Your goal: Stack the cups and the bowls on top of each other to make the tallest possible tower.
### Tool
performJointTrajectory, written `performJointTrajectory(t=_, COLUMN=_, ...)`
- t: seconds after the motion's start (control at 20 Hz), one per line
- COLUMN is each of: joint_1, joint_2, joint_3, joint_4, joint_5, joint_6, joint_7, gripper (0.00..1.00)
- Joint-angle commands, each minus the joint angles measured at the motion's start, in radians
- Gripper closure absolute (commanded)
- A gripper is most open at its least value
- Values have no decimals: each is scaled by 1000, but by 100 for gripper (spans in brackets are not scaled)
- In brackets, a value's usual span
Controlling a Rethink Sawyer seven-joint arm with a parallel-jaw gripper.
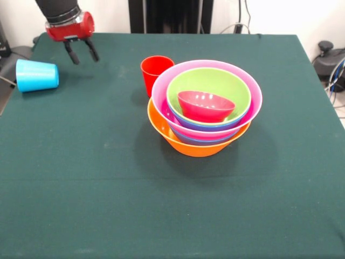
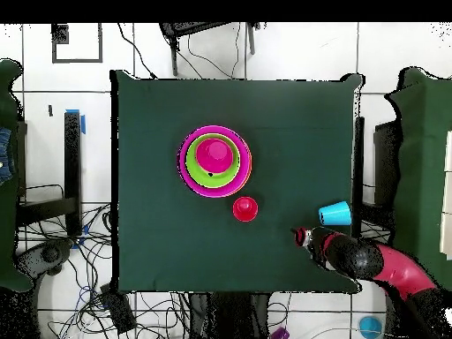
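The tower [image 1: 205, 110] stands mid-table: an orange bowl [image 1: 183, 143] at the base, then blue and purple rims, a pink bowl [image 1: 161, 89], a lime green bowl [image 1: 215, 81] and a small red bowl [image 1: 206, 105] on top. It shows in the overhead view [image 2: 214, 160] too. A red cup [image 1: 155, 73] stands upright just behind the tower's left side [image 2: 244, 209]. A light blue cup [image 1: 36, 75] lies on its side near the table's left edge [image 2: 335, 214]. My gripper [image 1: 82, 53] hangs open and empty above the table, right of the blue cup [image 2: 300, 235]. The lime green cup is out of view.
The green table [image 1: 108, 205] has its left edge just beyond the blue cup. A black pedestal [image 1: 170, 16] stands behind the table's far side. Cables lie on the floor [image 2: 53, 256] around the table.
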Motion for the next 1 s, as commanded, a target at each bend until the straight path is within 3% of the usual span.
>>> performJointTrajectory(t=0.05, joint_1=17, joint_2=84, joint_3=93, joint_4=-5, joint_5=47, joint_6=41, joint_7=-129, gripper=0)
performJointTrajectory(t=0.3, joint_1=51, joint_2=10, joint_3=55, joint_4=138, joint_5=69, joint_6=-64, joint_7=65, gripper=0)
performJointTrajectory(t=0.5, joint_1=81, joint_2=-1, joint_3=31, joint_4=205, joint_5=65, joint_6=-150, joint_7=137, gripper=0)
performJointTrajectory(t=0.7, joint_1=141, joint_2=12, joint_3=-32, joint_4=219, joint_5=39, joint_6=-241, joint_7=193, gripper=0)
performJointTrajectory(t=1.0, joint_1=192, joint_2=-5, joint_3=-92, joint_4=246, joint_5=51, joint_6=-299, joint_7=200, gripper=0)
